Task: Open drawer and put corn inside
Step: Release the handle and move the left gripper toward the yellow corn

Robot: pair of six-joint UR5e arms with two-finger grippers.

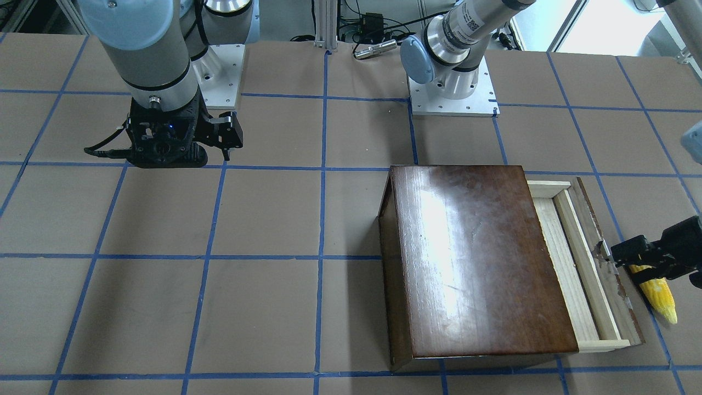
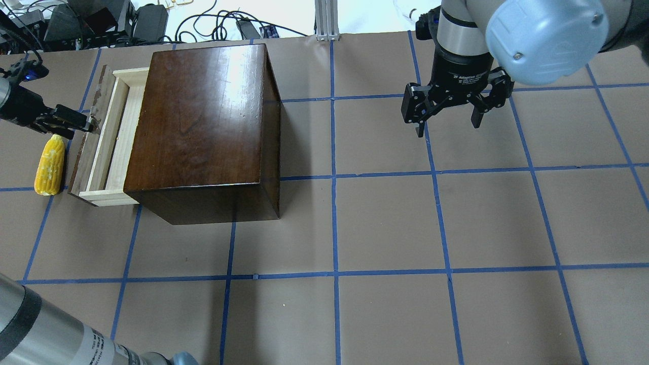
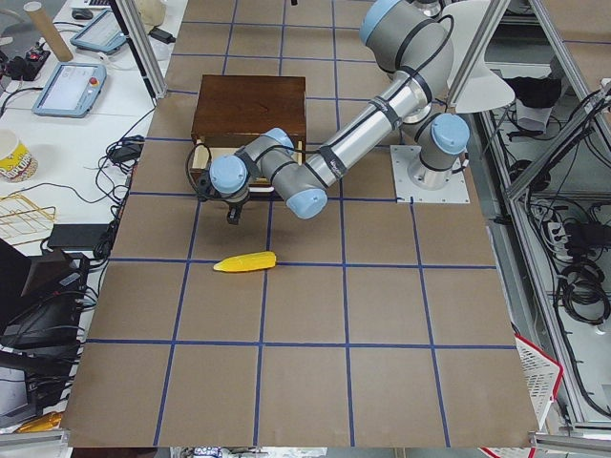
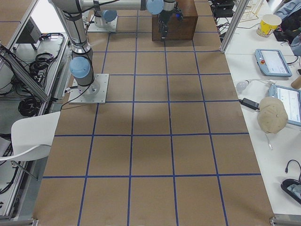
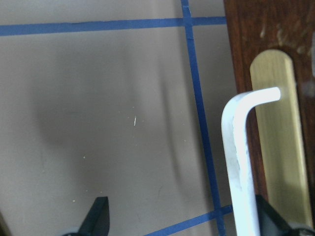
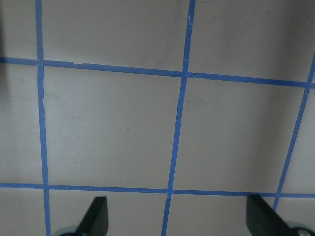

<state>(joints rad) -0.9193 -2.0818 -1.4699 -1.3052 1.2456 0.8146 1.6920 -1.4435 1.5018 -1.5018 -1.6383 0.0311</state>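
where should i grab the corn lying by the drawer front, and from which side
Grip the yellow bumpy corn cob across its thick middle, coming straight down. It lies flat on the brown gridded table, lengthwise beside the dark-brown drawer front, so close across its round width; the tapered end would likely slip.

Blue tape lines (image 2: 334,177) are crossing the brown paper-covered desk (image 2: 385,223) in a grid; a white plastic chair (image 4: 33,136) is standing beside it, a beige fabric cap (image 4: 272,115) lying near a grey touchscreen pendant (image 4: 290,101).
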